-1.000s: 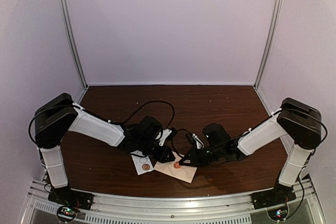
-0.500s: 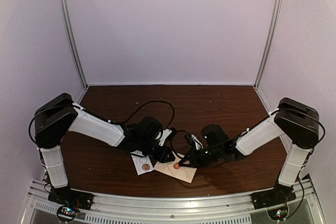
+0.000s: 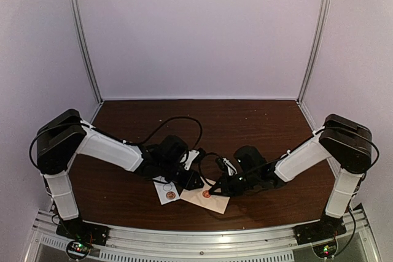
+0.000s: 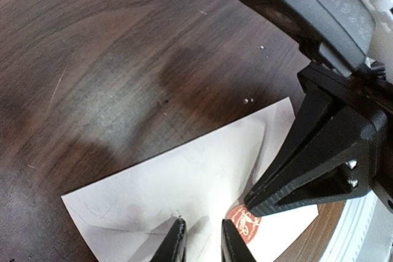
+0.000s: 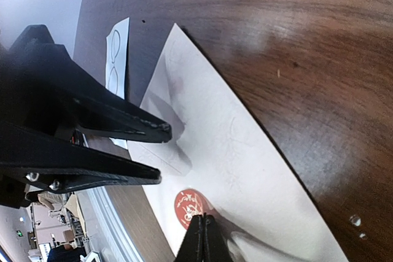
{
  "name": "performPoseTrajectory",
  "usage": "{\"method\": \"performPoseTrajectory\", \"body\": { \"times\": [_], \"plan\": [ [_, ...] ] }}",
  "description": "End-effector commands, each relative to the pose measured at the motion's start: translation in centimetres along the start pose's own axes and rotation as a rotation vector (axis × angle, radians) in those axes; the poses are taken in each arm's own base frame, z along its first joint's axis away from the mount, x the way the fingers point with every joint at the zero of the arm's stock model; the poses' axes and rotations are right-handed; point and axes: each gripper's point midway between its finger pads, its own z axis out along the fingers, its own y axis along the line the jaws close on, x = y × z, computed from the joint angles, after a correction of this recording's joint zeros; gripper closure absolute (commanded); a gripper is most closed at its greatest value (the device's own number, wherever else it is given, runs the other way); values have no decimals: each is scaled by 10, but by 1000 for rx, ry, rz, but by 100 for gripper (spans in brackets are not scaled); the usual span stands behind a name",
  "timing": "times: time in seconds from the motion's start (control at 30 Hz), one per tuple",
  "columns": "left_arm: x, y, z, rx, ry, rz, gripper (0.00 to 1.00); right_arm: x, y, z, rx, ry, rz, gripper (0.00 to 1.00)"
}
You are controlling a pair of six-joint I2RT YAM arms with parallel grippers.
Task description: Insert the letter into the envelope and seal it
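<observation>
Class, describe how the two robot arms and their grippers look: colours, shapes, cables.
The left arm and right arm each have a white forearm link between bulky black joint housings. Thin black cables run along them. The left gripper and right gripper are black, with wedge-shaped fingers tapering to slim points. Small silver screws show on their sides.

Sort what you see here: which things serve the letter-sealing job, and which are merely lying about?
Job: envelope, red seal, left tool, right tool, sticker sheet.
Lying about: white crumbs.
</observation>
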Motion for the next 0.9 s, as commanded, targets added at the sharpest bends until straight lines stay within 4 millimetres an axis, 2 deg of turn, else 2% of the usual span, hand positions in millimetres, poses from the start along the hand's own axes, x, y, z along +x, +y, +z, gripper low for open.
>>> {"method": "performPoseTrajectory", "body": {
  "times": [0.0, 0.2, 0.3, 0.53, 0.73, 0.87],
  "plan": [
    [-17, -15, -18, 23, -65, 8, 79, -1, -8, 4, 41, -7, -1, 100],
    [-22, -33, -24, 81, -78, 16, 80, 0, -10, 5, 49, -4, 1, 100],
    [-17, -37, -20, 104, -69, 10, 85, 0, -11, 5, 51, -4, 2, 100],
    [2, -38, -9, 141, -30, -18, 89, 0, -12, 5, 55, -4, 6, 100],
    [4, -42, -1, 165, -26, -20, 89, 0, -12, 6, 57, -2, 8, 100],
    [9, -37, 8, 157, -14, -22, 89, 1, -13, 5, 59, -1, 9, 100]
  ]
}}
